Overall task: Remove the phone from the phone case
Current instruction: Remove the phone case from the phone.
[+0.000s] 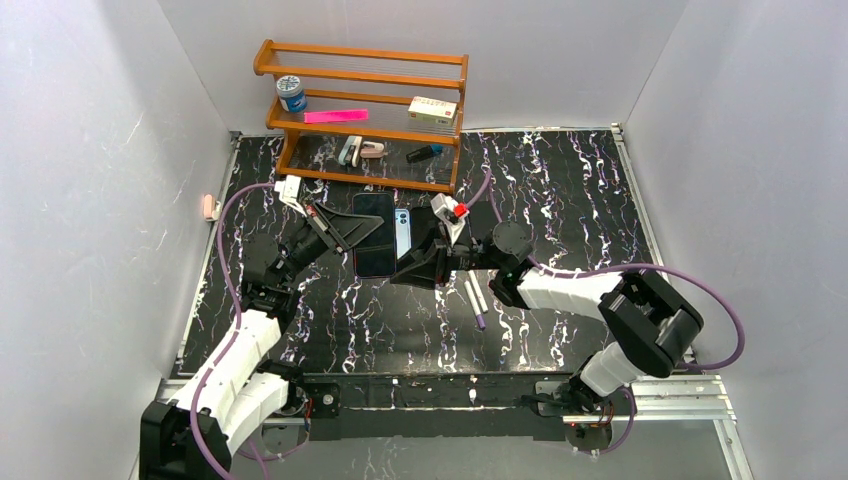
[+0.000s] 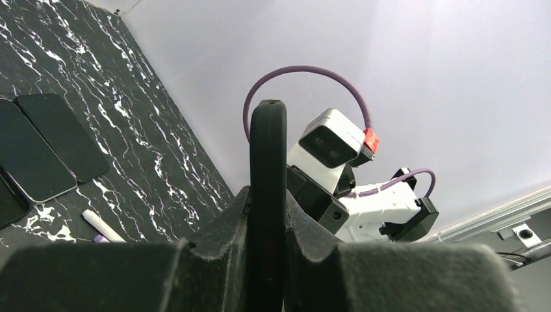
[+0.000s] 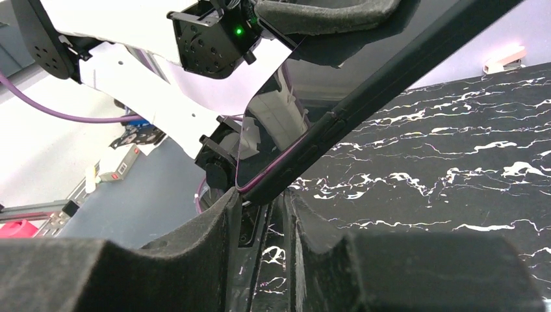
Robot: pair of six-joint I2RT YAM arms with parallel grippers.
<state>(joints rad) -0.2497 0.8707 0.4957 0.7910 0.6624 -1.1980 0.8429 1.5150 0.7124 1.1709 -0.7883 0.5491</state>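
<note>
A black phone in a black phone case (image 1: 375, 255) is held flat above the table between both arms. My left gripper (image 1: 360, 230) is shut on its far-left part. In the left wrist view the case (image 2: 268, 143) stands edge-on, clamped between the jaws of that gripper (image 2: 268, 195). My right gripper (image 1: 400, 270) is at the phone's near right corner. In the right wrist view that corner, a purple rim in the black case (image 3: 305, 140), sits pinched at the fingertips of the gripper (image 3: 266, 198). The left gripper's fingers (image 3: 325, 10) show at the top.
Other phones lie on the marble table (image 1: 560, 200) under and beside the held one: a bluish one (image 1: 402, 232) and dark ones (image 2: 39, 153). Two white pens (image 1: 475, 300) lie near the right gripper. A wooden shelf (image 1: 365, 120) with small items stands at the back.
</note>
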